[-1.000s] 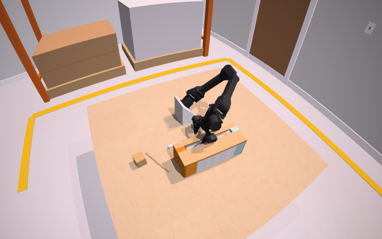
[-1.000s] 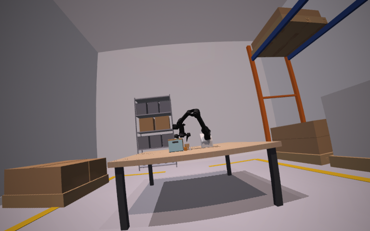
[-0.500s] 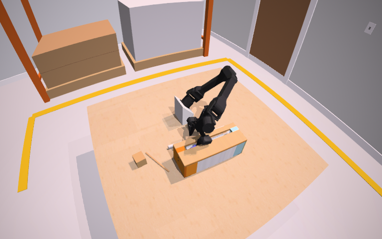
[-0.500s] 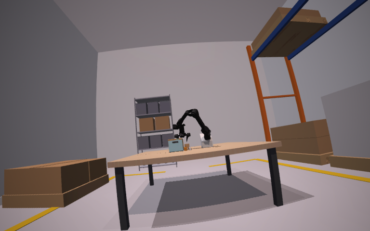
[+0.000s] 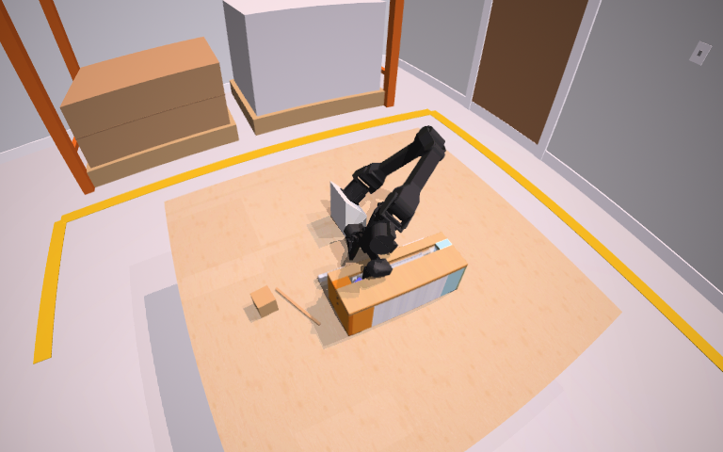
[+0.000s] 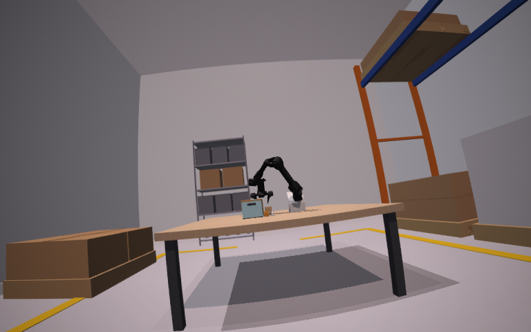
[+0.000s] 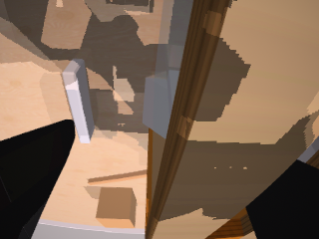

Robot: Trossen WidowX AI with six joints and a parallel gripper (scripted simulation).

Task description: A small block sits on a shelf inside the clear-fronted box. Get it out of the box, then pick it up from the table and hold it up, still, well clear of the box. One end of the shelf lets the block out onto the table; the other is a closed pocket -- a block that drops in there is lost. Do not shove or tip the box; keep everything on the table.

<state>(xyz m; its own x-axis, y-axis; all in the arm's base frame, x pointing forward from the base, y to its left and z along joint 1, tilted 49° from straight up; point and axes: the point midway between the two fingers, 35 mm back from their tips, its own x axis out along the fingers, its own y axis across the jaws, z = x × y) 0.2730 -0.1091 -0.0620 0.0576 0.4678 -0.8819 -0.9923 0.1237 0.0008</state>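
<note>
one box (image 5: 396,282), one cube (image 5: 264,299), one stick (image 5: 297,305)

Colours here: the pale wood-grain counter (image 5: 426,373) carries a long tan-topped box (image 5: 396,284) with an orange end, a ribbed grey-white side and a light teal far end. The all-black arm's claw (image 5: 360,261) is black too. Toward the counter's left edge sit a small plain tan cube (image 5: 264,299) and a thin tan stick (image 5: 297,305). The arm's base block (image 5: 344,210) is light grey.

The arm (image 5: 410,170) arches up and folds down, wrist pointing at the tabletop. Gripper (image 5: 362,261) hangs low, fingers spread wide, nothing between them.
</note>
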